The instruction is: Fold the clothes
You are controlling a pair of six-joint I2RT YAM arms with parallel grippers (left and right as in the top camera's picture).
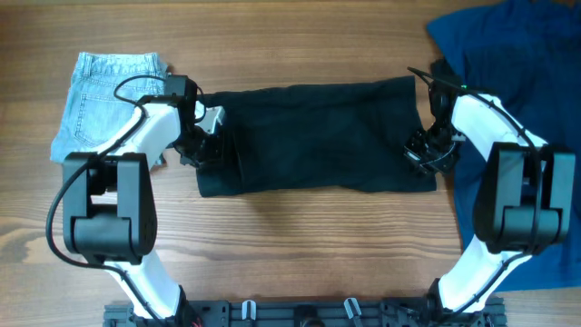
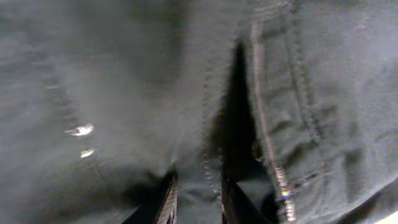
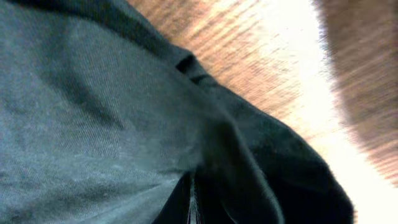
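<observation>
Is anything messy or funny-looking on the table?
Only the blue garment: it lies crumpled at the right, running under the right arm. The black shorts lie flat; the denim shorts look tidy.

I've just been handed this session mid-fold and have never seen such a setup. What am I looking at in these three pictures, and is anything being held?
Two white robot arms stand at a wooden table, each ending in a two-finger gripper. The wide picture looks straight down from above. The two dark close-ups come from small cameras on the wrists, each looking along its own fingers. On the table lie black shorts spread flat in the middle, light-blue denim shorts at the robot's left, and a royal-blue garment at its right. The left gripper is at one end of the black shorts and is part open there, not yet pinching the fabric. The right gripper is shut on the fabric at the other end.
</observation>
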